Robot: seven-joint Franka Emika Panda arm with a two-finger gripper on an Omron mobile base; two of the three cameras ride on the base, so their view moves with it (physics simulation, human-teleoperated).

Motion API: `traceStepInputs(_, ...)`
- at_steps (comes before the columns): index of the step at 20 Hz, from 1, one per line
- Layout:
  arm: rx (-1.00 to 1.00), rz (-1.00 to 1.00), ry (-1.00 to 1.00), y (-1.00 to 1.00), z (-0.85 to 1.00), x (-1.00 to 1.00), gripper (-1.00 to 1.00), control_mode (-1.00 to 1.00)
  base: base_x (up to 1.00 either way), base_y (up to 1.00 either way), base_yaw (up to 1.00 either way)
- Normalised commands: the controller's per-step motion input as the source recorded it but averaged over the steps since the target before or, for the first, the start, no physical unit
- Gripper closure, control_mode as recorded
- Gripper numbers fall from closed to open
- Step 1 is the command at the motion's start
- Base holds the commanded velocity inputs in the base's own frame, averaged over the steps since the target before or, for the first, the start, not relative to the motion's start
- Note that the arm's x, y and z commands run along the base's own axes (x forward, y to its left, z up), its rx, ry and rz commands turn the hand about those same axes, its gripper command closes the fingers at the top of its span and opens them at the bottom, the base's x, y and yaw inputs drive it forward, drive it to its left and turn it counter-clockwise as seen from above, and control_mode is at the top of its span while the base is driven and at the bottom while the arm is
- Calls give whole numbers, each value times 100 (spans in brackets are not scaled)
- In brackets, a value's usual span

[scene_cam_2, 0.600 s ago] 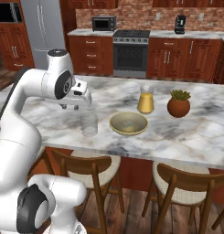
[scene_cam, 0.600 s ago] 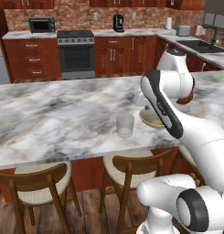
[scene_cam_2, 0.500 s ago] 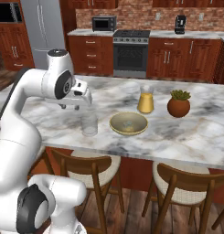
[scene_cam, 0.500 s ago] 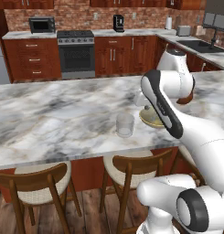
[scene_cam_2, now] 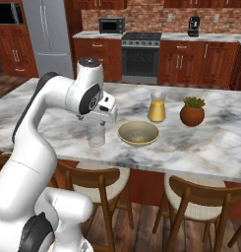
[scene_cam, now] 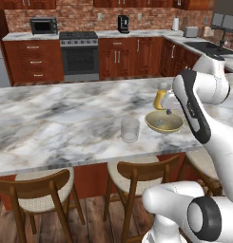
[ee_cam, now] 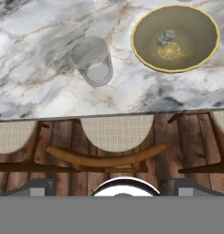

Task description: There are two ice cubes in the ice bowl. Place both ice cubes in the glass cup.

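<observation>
Comparing with the earlier frames, a clear change is seen: the pincer (scene_cam_2: 108, 109) has moved and is now held above the near counter (scene_cam_2: 200, 147) edge, its jaw state not discernible. The glass cup (ee_cam: 92, 61) stands just below it, the ice bowl (ee_cam: 175, 37) to the right, holding the pale ice cubes (ee_cam: 166, 39).

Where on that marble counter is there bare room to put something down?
The widest bare stretch of the counter lies left of the glass, running toward its far end. Another free patch sits in front of the plant pot, right of the bowl. It is crowded where glass, bowl and juice jug cluster together.
</observation>
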Motion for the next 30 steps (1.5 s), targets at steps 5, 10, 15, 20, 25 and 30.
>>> traceStepInputs(5, 12, -11, 0, -49, 0, -2, -100, -100, 0, 0, 0)
traceStepInputs(10, 11, -5, 0, -42, 0, 0, -100, -100, 0, 0, 0)
traceStepInputs(15, 10, 0, 3, -43, 0, 6, -100, -100, 0, 0, 0)
traceStepInputs(20, 4, -1, 5, -32, 0, 26, -100, -100, 0, 0, 0)
traceStepInputs(25, 3, -2, 7, -24, 0, 28, -100, -100, 0, 0, 0)
traceStepInputs(30, 10, -5, 8, -22, 0, 35, -100, -100, 0, 0, 0)
